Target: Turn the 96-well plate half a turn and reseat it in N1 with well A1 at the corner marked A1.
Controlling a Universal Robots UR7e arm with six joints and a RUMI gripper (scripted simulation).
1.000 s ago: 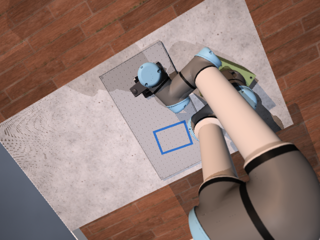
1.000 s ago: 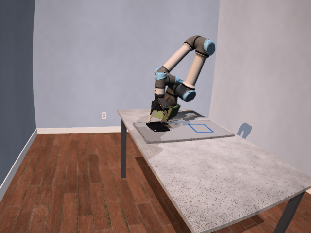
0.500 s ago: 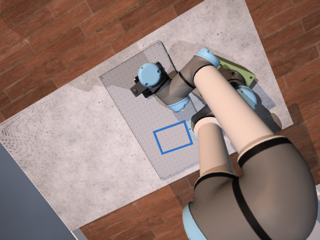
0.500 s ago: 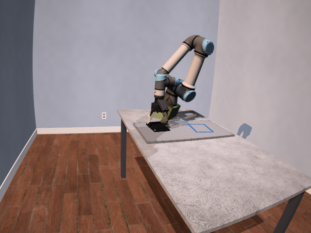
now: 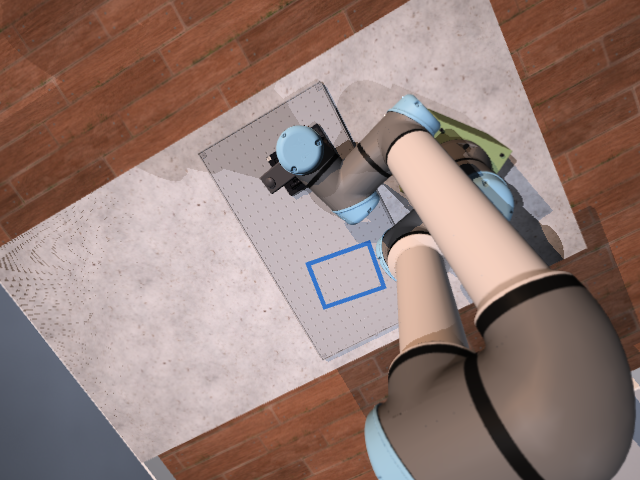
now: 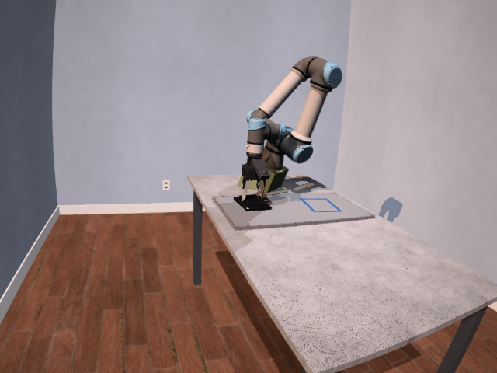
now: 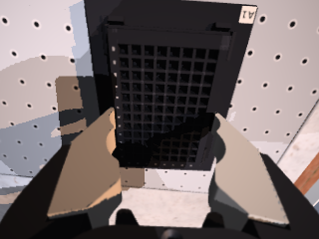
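A dark 96-well plate (image 7: 166, 97) was seen lying in its black plate nest N1 (image 7: 95, 60) on a pale perforated board (image 7: 30, 55), and the gripper (image 7: 166, 136) had been brought down over the plate's near end. The two tan fingers were pressed against the plate's long sides, one on each side, so the jaws were judged to be clenched on the plate rather than released. The plate appeared not yet lifted: it lay flat within the nest's locators, extending away from the jaws. A white label reading A1 (image 7: 247, 13) was shown on the nest's far corner, beyond the right-hand jaw; which corner of the plate was cut off could not be made out. The task was therefore judged to be at an early stage: the grasp was made, while the lift, the half turn and the reseating were all left to do. In the exterior view, a blue square outline (image 6: 320, 204) was marked on the board well apart from the jaws. The nest's raised locators around the plate were judged the only obstruction to be cleared before turning.
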